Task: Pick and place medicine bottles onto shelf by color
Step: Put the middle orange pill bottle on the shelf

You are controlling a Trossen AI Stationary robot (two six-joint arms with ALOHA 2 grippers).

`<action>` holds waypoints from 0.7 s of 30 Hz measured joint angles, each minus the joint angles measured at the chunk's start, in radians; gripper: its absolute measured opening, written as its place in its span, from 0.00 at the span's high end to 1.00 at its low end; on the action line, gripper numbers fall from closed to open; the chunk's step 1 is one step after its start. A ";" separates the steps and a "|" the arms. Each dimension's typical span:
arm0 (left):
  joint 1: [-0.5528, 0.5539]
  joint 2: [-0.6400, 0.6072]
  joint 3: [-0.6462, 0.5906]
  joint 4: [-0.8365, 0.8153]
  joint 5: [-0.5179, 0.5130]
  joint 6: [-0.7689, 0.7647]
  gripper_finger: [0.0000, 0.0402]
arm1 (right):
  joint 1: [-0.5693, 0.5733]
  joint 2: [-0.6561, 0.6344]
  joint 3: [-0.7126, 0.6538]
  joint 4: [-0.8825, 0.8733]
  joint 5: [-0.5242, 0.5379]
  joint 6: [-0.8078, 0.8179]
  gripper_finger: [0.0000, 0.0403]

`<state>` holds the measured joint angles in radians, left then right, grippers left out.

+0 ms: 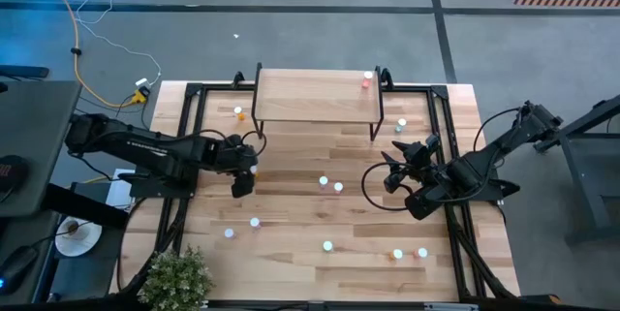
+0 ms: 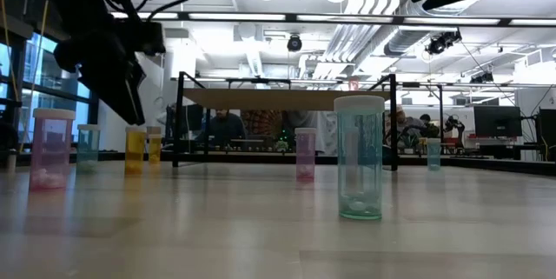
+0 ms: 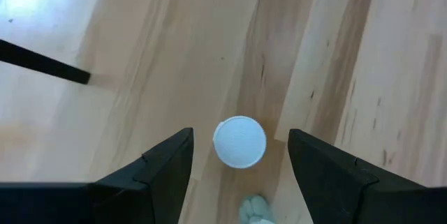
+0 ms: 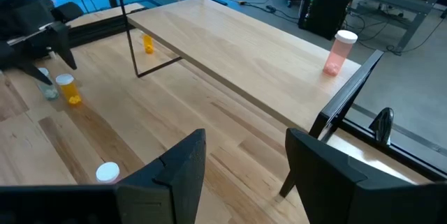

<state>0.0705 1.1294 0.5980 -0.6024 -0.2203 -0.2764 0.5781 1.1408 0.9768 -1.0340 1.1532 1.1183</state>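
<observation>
Left gripper (image 3: 239, 155) hovers jaws spread over a white-capped bottle (image 3: 239, 141); right gripper (image 4: 241, 155) released near shelf (image 4: 230, 46).

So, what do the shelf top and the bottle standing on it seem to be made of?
The shelf top looks like light, matte wood, with visible grain, on thin black legs, probably metal. The pink bottle looks like translucent plastic with an opaque white cap, though glass cannot be excluded.
</observation>
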 joint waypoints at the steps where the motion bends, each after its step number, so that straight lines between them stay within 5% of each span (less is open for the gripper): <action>1: 0.002 0.007 0.000 0.002 0.000 0.000 0.44 | 0.000 0.000 0.000 0.000 0.000 0.000 0.53; 21: 0.002 0.124 0.000 0.046 -0.003 0.000 0.48 | 0.000 0.000 0.000 0.001 -0.003 0.003 0.53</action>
<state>0.0727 1.2530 0.5980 -0.5560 -0.2237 -0.2768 0.5781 1.1408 0.9768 -1.0332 1.1503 1.1217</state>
